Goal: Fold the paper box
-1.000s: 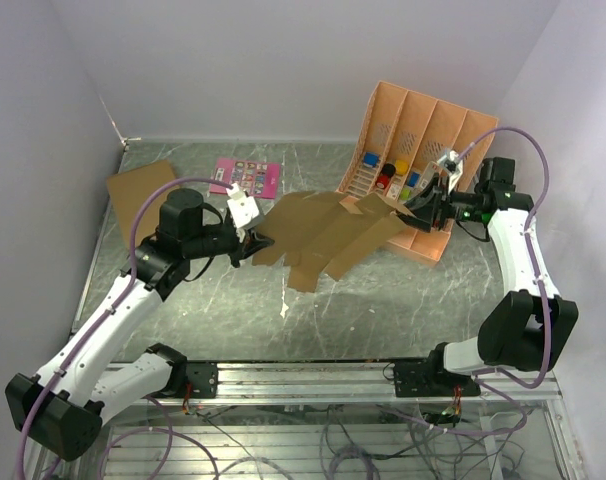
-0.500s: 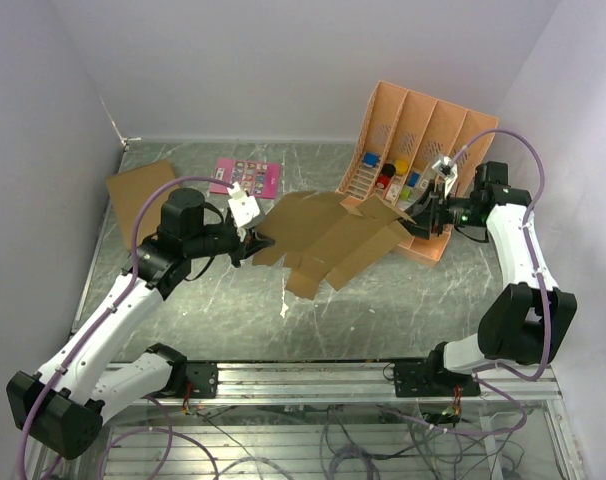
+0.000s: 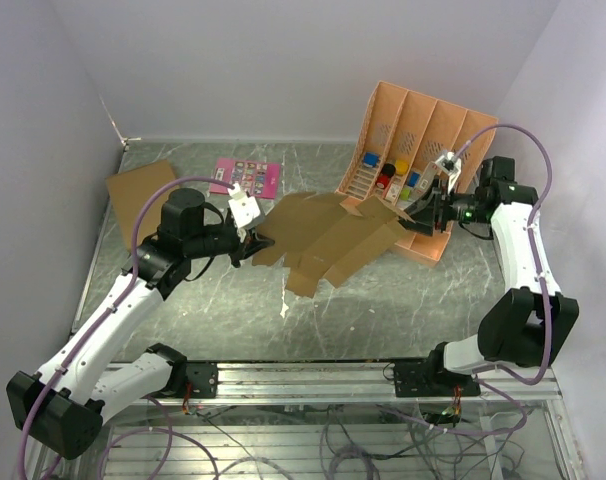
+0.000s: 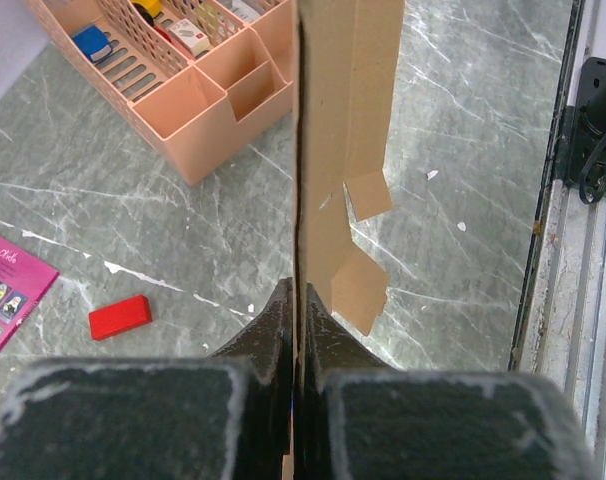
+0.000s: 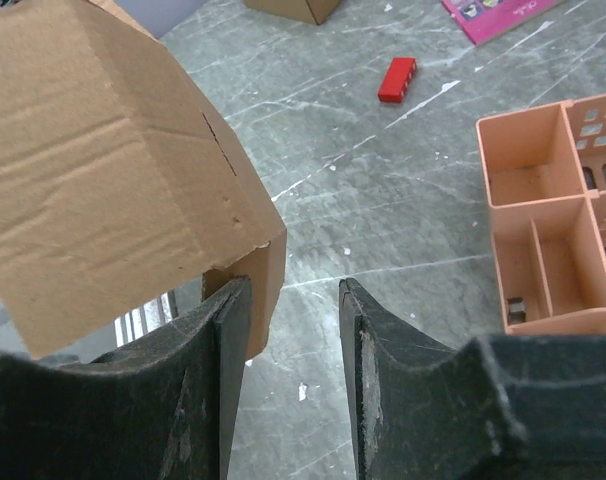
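The paper box point(image 3: 328, 235) is a flat brown cut-out sheet held off the table between my two arms. My left gripper point(image 3: 255, 243) is shut on its left edge. In the left wrist view the sheet point(image 4: 333, 150) runs edge-on away from the pinching jaws of that gripper point(image 4: 299, 300). My right gripper point(image 3: 415, 222) is at the sheet's right end, open. In the right wrist view a corner flap of the sheet point(image 5: 103, 170) lies against the inner side of the left finger point(image 5: 228, 330), and the gap of that gripper point(image 5: 293, 290) to the other finger is wide.
A peach plastic organiser point(image 3: 418, 150) with small coloured items stands just behind the right gripper. A pink card point(image 3: 245, 176) and a larger flat brown cardboard piece point(image 3: 138, 190) lie at the back left. A red block point(image 4: 120, 316) lies on the table under the sheet.
The sheet's right end and near flaps have shifted a little to the left. The right gripper has shifted slightly at the same height. The left arm has not moved.
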